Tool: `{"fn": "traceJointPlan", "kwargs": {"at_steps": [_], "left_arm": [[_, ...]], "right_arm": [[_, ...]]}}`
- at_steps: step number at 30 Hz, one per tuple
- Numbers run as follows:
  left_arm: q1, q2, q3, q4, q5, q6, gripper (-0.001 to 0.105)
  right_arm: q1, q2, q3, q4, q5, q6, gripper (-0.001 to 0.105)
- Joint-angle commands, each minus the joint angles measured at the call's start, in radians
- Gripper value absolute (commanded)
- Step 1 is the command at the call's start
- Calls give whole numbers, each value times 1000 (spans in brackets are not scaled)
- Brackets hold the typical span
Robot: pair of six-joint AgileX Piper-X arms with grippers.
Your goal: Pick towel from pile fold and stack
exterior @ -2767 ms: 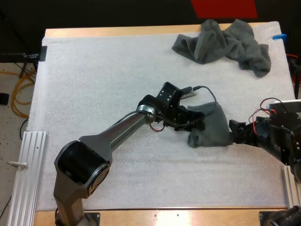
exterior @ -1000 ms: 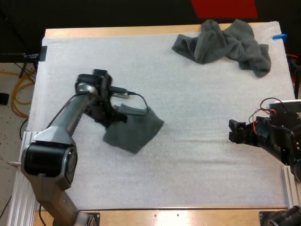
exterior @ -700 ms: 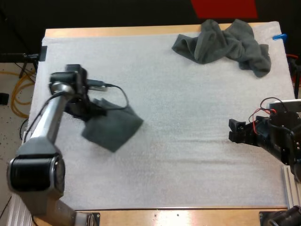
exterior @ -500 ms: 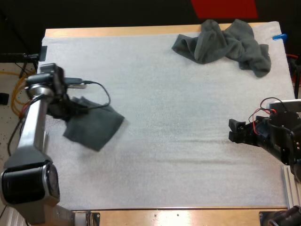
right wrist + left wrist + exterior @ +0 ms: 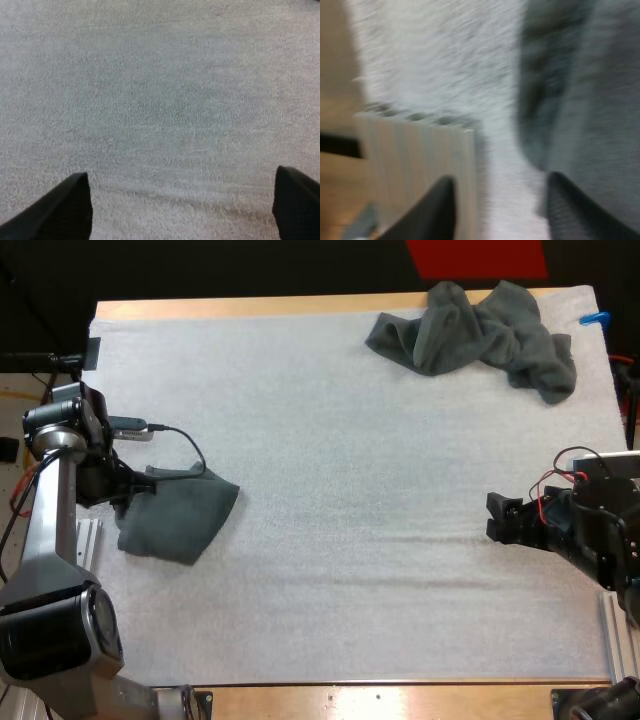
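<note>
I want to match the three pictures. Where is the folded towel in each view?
High view: folded towel at the left edge of the white mat, by the left gripper.
Left wrist view: folded towel beside the open left gripper, near the metal rail.
Right wrist view: the white mat, the shared landmark.

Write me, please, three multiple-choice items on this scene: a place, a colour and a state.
1. Where does the folded towel lie? A. at the mat's left edge B. mid-mat C. near right corner
2. What colour is the crumpled towel? A. red B. dark grey-green C. blue
3. How is the right gripper? A. shut on a towel B. shut on nothing C. open
1 A, it lies beside the left gripper; 2 B, it looks grey-green; 3 C, its fingers stand apart over bare mat.
</note>
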Motion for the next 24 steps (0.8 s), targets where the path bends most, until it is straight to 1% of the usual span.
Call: {"fn": "traceJointPlan", "kwargs": {"at_steps": [1, 3, 4, 5, 6, 7, 8, 10, 11, 13, 15, 16, 17, 20, 24], "left_arm": [[-1, -26, -5, 11, -73, 7, 61], [-1, -52, -7, 9, -90, 7, 67], [-1, -73, -7, 0, -80, 7, 69], [-1, -92, -7, -8, -58, 7, 70], [-3, -114, -7, -20, -16, 7, 70], [-4, -146, -7, -34, 50, 7, 70], [-4, -159, -7, -41, 80, 7, 70], [-4, -223, -7, -60, 247, 7, 70], [-4, -241, -7, -65, 294, 7, 70], [-7, -297, -7, -72, 443, 7, 70], [-16, -340, -7, -72, 533, 7, 70], [-29, -367, -7, -67, 551, 7, 70], [-39, -376, -7, -65, 551, 7, 70], [-90, -420, -7, -65, 520, 7, 70], [-155, -414, 5, -82, 443, -4, 70]], "right_arm": [[2, -5, -12, -7, -2, -12, 72], [2, -5, -12, -7, -3, -12, 72], [2, -5, -12, -7, -5, -12, 72], [2, -5, -12, -7, -5, -12, 72], [2, -5, -12, -7, -4, -12, 72], [2, -5, -12, -7, -6, -12, 72], [2, -5, -12, -7, -8, -12, 72], [2, -5, -12, -7, -15, -12, 72], [2, -5, -12, -7, -18, -12, 72], [2, -5, -12, -7, -21, -12, 72], [2, -5, -12, -7, -21, -12, 72], [2, -5, -12, -7, -21, -12, 72], [2, -5, -12, -7, -21, -12, 72], [2, -5, -12, -7, -21, -12, 72], [2, -5, -12, -7, -21, -12, 72]]}}
